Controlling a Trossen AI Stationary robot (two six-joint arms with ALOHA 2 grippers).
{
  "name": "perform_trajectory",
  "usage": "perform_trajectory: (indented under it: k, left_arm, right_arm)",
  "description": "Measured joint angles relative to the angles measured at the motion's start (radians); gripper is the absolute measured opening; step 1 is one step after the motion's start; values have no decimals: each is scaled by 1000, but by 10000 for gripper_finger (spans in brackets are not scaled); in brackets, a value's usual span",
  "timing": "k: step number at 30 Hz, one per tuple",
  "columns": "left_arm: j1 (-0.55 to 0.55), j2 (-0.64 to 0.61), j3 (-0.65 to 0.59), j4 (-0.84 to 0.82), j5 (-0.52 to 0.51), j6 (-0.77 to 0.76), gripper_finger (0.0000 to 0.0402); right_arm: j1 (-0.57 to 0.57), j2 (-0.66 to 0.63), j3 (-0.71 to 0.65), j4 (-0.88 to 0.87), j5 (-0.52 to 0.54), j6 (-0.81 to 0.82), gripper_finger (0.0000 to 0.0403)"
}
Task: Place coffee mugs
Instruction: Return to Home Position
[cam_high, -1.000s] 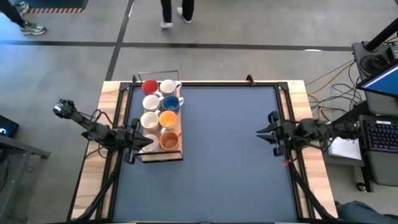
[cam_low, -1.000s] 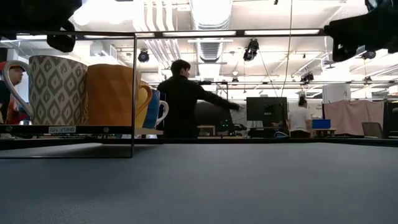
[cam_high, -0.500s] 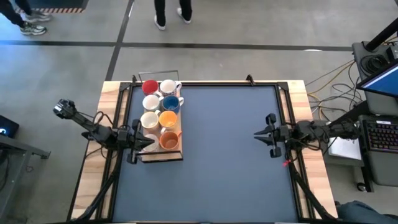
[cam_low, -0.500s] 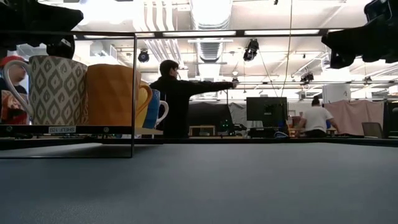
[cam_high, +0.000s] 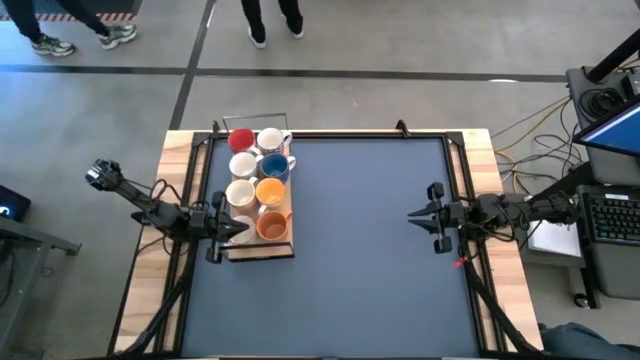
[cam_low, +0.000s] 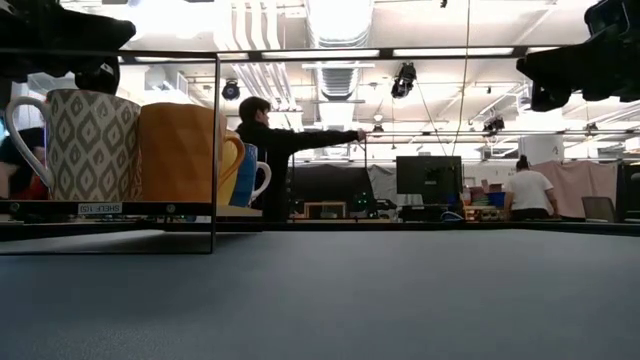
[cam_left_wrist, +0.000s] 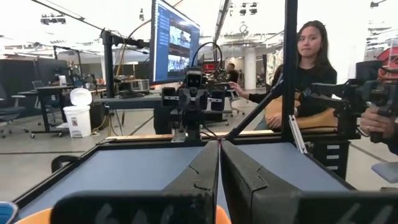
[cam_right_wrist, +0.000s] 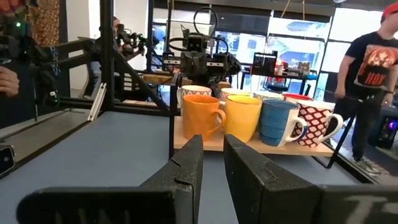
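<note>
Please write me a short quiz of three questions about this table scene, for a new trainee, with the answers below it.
1. True or false: one mug stands on the bare table, outside the shelf.
2. In the low view, which mug stands right beside the gray patterned mug? A) blue B) orange C) red
3. Which gripper holds a mug: the left gripper or the right gripper?
Key: 1 false, all mugs are on the shelf. 2 B, the orange mug. 3 neither, both are empty.
</note>
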Motion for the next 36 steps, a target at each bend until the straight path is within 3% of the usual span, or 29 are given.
perform_trajectory:
  k: [4,7,10,13,36]
  left_arm:
    - [0,0,2,1,-77,-25,0]
    - [0,0,13,3,-197,-59,0]
    - [0,3,22,3,-264,-61,0]
    - [0,5,24,2,-266,-61,0]
    - [0,7,26,2,-266,-62,0]
  right_arm:
    - [0,10,0,-5,62,58,54]
    - [0,19,0,-30,136,177,54]
    - [1,27,0,-34,144,303,54]
    - [1,32,0,-35,146,357,54]
    - [1,34,-1,-39,148,315,54]
